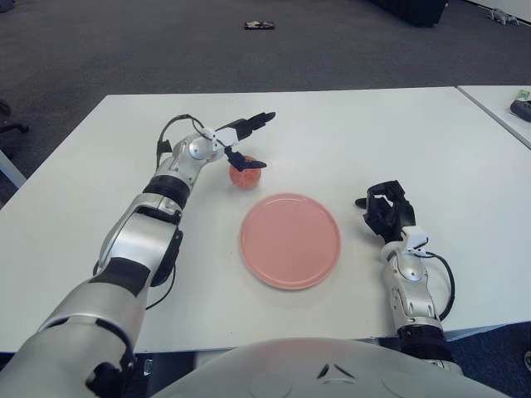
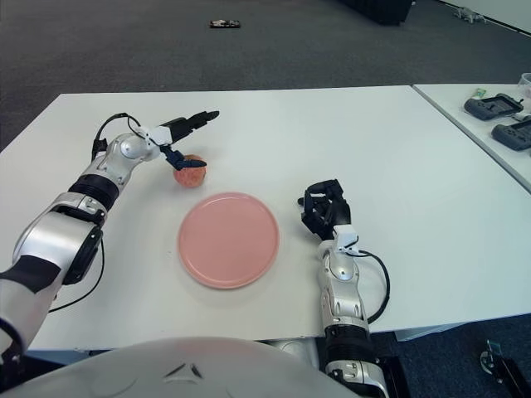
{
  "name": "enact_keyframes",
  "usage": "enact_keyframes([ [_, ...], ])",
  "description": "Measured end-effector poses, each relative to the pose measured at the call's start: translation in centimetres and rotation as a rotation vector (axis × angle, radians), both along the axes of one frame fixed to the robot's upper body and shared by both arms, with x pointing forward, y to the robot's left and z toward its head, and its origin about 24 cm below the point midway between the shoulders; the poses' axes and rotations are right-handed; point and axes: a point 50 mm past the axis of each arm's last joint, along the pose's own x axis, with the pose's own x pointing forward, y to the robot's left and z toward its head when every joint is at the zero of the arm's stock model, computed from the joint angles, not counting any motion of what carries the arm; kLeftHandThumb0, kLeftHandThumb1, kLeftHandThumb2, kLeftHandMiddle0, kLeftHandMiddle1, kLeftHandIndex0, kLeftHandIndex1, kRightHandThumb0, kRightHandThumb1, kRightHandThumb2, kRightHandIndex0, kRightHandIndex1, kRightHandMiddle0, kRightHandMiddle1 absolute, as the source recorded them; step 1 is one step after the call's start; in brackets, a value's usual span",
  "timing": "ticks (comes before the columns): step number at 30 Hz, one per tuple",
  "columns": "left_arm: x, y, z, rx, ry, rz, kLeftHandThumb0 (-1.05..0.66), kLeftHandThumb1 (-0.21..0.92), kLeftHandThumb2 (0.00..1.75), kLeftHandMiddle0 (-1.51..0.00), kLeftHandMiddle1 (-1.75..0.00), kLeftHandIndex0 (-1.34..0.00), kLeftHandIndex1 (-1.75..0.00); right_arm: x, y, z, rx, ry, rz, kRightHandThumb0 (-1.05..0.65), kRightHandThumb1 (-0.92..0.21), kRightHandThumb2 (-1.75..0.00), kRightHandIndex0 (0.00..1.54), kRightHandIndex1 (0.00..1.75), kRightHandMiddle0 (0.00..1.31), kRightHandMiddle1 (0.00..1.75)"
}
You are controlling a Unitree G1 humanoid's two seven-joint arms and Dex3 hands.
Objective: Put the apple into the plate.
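Observation:
A reddish apple [image 1: 246,175] lies on the white table [image 1: 348,141], just beyond the upper left rim of the pink plate [image 1: 290,240]. It touches neither the plate nor the table edge. My left hand [image 1: 253,143] is above and just behind the apple, fingers spread open. One finger [image 1: 257,122] points right over the apple and the others point away beyond it. The apple is not grasped. My right hand [image 1: 388,209] shows to the right of the plate, fingers relaxed and empty.
A second table stands at the right with dark devices [image 2: 496,106] on it. A small dark object [image 1: 259,25] lies on the carpet far behind. The table's front edge runs close below the plate.

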Motion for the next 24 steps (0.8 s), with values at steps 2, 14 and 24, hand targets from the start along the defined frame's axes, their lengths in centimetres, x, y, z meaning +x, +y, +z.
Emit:
enact_keyframes([
  [2,0.0,-0.3,0.0,0.001,0.004,-0.006,-0.75,0.34,0.80,0.00,0.00,0.00,0.00,0.0,0.0,0.0,0.000,0.000,0.000,-0.36,-0.78,-0.72,0.48,1.23,0.27,1.75],
  [14,0.0,-2.3,-2.1,0.126,0.105,-0.016,-0.84,0.41,0.71,0.00,0.00,0.00,0.00,0.0,-0.1,0.0,0.002,-0.002,-0.002,-0.36,-0.79,-0.71,0.49,1.24,0.26,1.75],
  [24,-0.1,-2.4,-3.2,0.255,0.153,-0.020,-0.84,0.42,0.70,0.00,0.00,0.00,0.00,-0.1,-0.4,0.0,0.000,-0.006,-0.011,-0.36,-0.79,-0.72,0.50,1.25,0.27,1.75],
])
